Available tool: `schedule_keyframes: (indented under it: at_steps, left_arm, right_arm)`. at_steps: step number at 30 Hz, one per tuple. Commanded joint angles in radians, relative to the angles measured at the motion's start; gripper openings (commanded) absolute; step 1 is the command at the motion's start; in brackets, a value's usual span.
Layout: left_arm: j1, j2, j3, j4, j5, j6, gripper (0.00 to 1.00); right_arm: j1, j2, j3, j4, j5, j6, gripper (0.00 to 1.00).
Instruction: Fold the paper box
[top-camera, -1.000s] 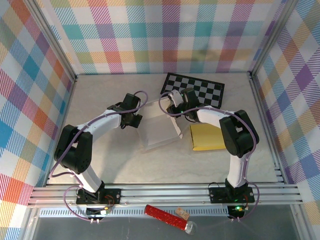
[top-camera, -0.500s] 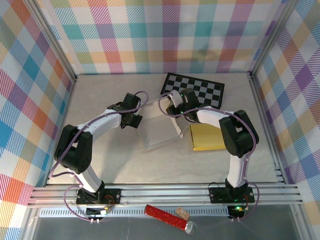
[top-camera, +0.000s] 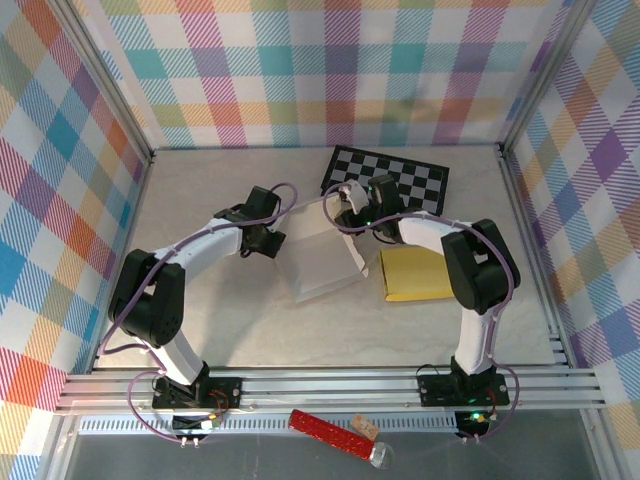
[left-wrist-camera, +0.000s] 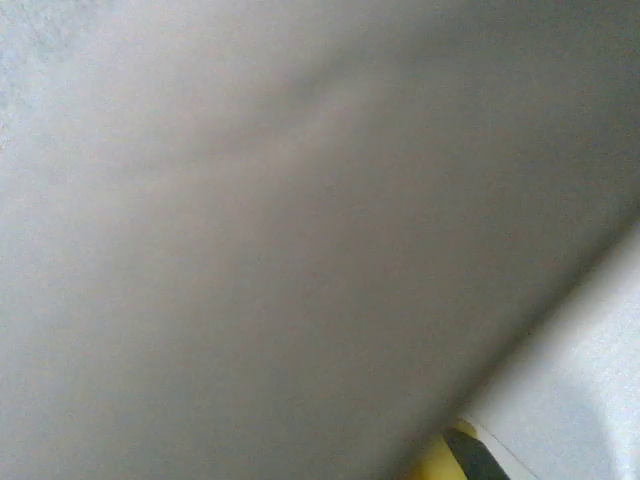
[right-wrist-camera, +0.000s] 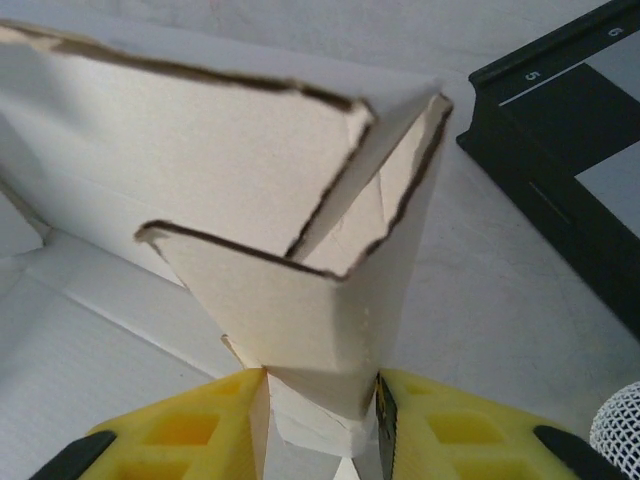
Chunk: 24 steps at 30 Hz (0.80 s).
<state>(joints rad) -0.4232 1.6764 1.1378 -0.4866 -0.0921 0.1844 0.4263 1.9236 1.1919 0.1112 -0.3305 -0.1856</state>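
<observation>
The white paper box (top-camera: 318, 255) lies partly folded at mid table, its far right corner raised. My right gripper (top-camera: 352, 205) holds that corner. In the right wrist view its yellow fingers (right-wrist-camera: 205, 420) press both sides of the folded flaps of the box (right-wrist-camera: 250, 170), the gripper (right-wrist-camera: 320, 385) partly open around them. My left gripper (top-camera: 268, 240) sits shut at the box's left edge. In the left wrist view a blurred white wall of the box (left-wrist-camera: 300, 220) stands right before the lens. A yellow fingertip (left-wrist-camera: 462, 458) peeks out at the bottom, and whether it pinches paper is hidden.
A black and white checkerboard (top-camera: 400, 180) lies just behind the right gripper, its edge (right-wrist-camera: 570, 150) close to the box corner. A yellow flat pad (top-camera: 415, 273) rests right of the box. A red tube (top-camera: 325, 432) lies in front of the rail, off the table.
The right gripper has shifted slightly right. The left arm has not moved.
</observation>
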Motion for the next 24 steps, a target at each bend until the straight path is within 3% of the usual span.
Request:
schedule_keyframes:
  at_steps: [1,13,24]
  left_arm:
    - [0.013,-0.002,0.014,-0.055,0.035,0.021,0.00]
    - [0.053,-0.042,-0.034,-0.060,0.050,0.074,0.00]
    - [0.063,-0.034,-0.038,-0.051,0.058,0.071,0.00]
  right_arm:
    - [-0.041,-0.009,-0.012,0.017,-0.148,-0.041,0.37]
    - [-0.080,-0.036,-0.124,0.153,-0.293,-0.087,0.52]
    - [-0.063,-0.026,-0.108,0.140,-0.307,-0.117,0.47]
